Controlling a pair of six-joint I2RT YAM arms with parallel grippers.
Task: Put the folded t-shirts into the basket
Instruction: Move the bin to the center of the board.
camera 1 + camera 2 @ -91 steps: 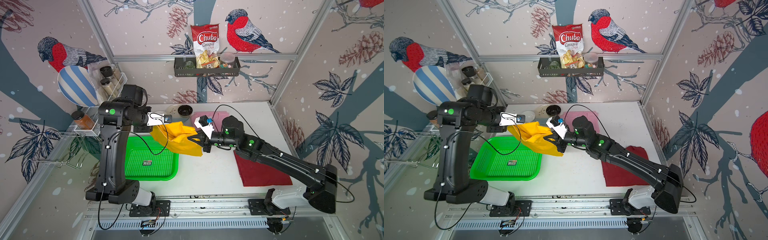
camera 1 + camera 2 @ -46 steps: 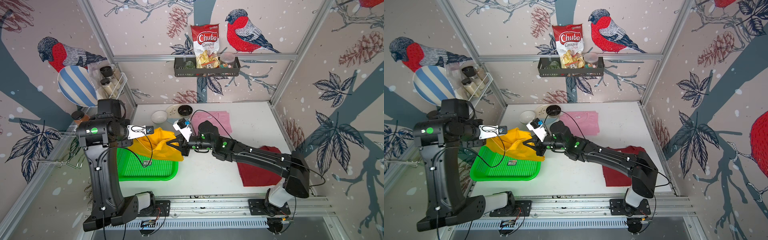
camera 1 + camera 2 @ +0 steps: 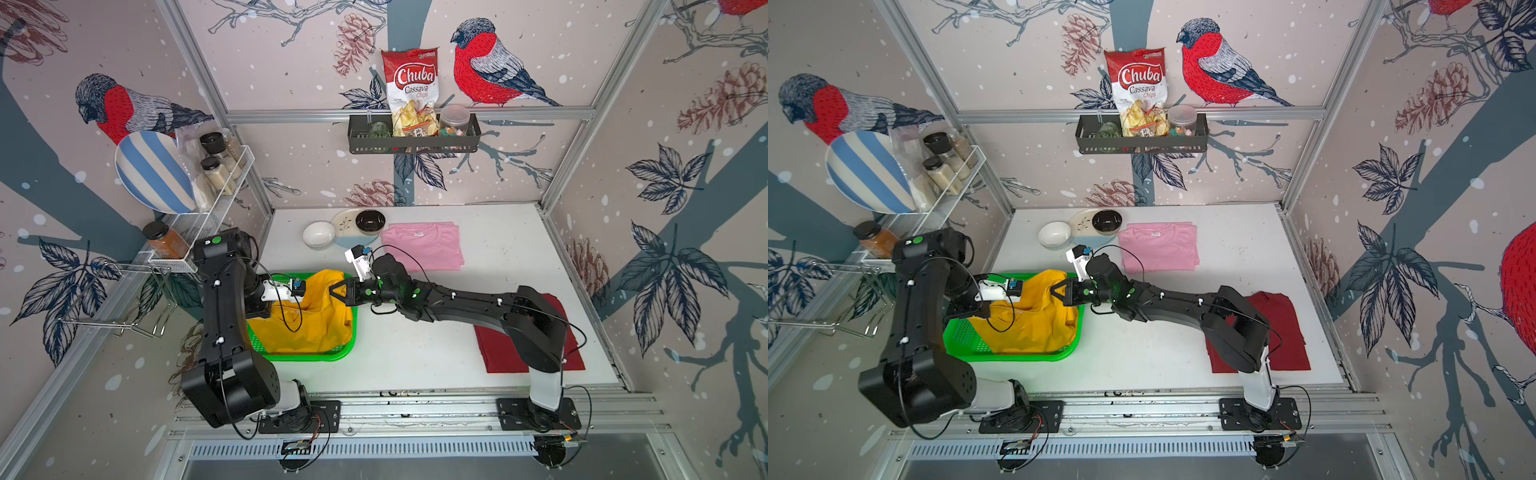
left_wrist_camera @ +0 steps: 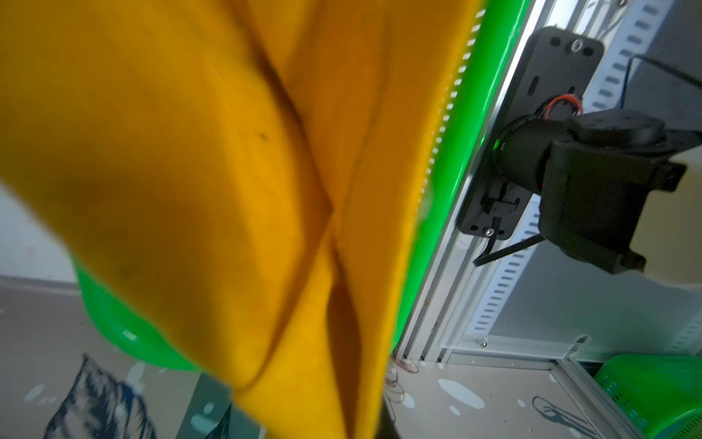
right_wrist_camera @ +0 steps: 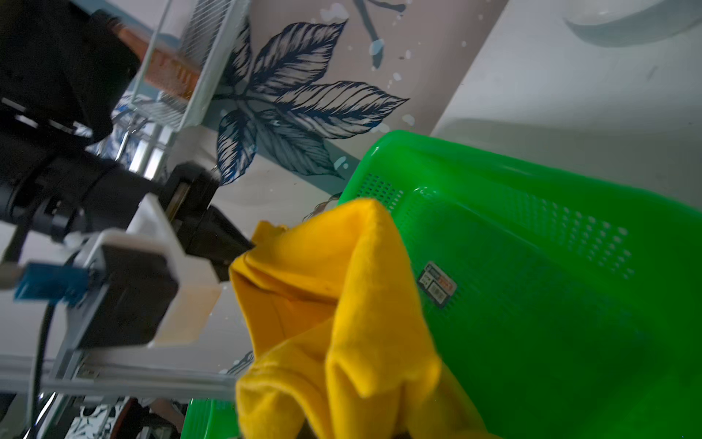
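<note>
**Yellow t-shirt (image 3: 316, 324) held over the basket (image 3: 307, 356) by both arms**

The left fingers (image 5: 224, 243) are clenched on one corner of the yellow t-shirt, and the right fingers (image 3: 337, 291) are clamped on its opposite upper edge. The shirt sags rumpled between them and covers most of the basket in both top views. The right wrist view shows bare basket floor beneath the lifted cloth. Whether the lower edge touches that floor cannot be told. The basket sits at the front left of the worktop (image 3: 415, 353). The pink t-shirt (image 3: 424, 249) lies folded flat at the back. The dark red t-shirt (image 3: 494, 353) lies at the front right, partly under the right arm (image 3: 478, 303); both are outside the basket
</note>
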